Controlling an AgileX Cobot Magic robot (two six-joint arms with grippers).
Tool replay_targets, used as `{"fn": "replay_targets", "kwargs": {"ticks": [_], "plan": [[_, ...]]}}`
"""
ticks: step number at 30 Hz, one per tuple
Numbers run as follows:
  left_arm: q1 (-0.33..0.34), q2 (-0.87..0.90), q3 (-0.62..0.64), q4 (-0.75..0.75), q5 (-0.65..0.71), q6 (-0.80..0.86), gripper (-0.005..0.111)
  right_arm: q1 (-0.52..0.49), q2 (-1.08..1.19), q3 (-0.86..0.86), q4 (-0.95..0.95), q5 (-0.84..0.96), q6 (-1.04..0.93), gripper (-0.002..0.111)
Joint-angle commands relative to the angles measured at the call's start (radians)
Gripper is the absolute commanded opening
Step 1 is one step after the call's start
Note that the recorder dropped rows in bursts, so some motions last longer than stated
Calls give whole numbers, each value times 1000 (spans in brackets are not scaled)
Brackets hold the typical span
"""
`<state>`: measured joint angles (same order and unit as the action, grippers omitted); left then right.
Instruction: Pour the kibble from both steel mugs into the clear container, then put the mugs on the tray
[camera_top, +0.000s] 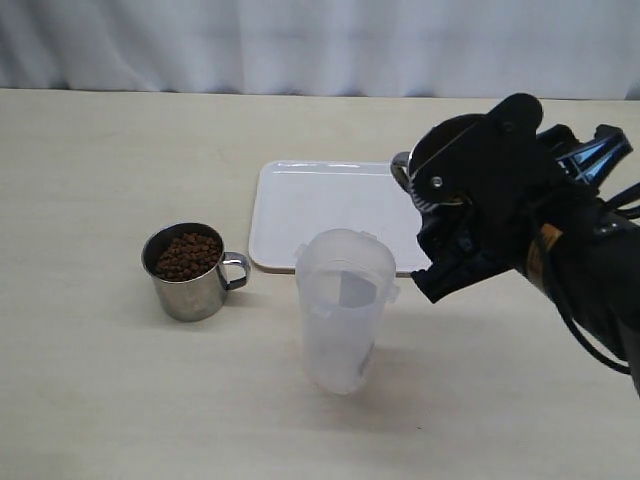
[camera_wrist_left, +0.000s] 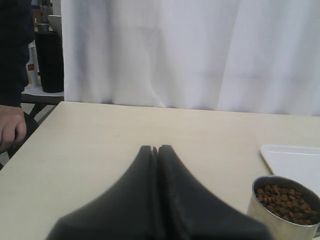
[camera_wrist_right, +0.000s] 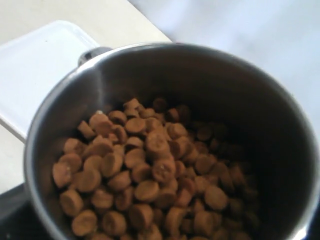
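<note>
My right gripper (camera_top: 445, 200) hangs above the right end of the white tray (camera_top: 310, 215), to the right of and higher than the clear container (camera_top: 343, 308). It is shut on a steel mug (camera_wrist_right: 200, 75), of which only the handle and a sliver of rim (camera_top: 400, 165) show in the exterior view. That mug fills the right wrist view and holds kibble (camera_wrist_right: 145, 170). The second steel mug (camera_top: 190, 272) stands on the table left of the container, full of kibble (camera_top: 186, 255). My left gripper (camera_wrist_left: 156, 148) is shut and empty, with that mug (camera_wrist_left: 280, 212) beside it.
A white curtain (camera_top: 320, 45) closes off the far edge of the table. In the left wrist view a person's hand (camera_wrist_left: 12, 127) and a dark bottle (camera_wrist_left: 50, 60) show beyond the table's edge. The tray corner (camera_wrist_left: 295, 162) lies behind the standing mug.
</note>
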<state>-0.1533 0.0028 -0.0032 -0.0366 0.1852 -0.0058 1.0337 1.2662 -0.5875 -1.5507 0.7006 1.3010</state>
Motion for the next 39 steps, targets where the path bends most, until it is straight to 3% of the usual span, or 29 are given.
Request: {"fn": "replay_targets", "kwargs": {"ticks": [1, 8, 15, 39], "plan": [[1, -3, 3, 0, -12, -8, 0, 5, 22, -49, -36, -4, -39, 4], [1, -3, 3, 0, -12, -8, 0, 8, 81, -75, -38, 12, -123, 4], [1, -3, 3, 0, -12, -8, 0, 131, 87, -75, -62, 231, -147, 4], [1, -3, 3, -2, -12, -8, 0, 155, 102, -61, -59, 168, -374, 4]]}}
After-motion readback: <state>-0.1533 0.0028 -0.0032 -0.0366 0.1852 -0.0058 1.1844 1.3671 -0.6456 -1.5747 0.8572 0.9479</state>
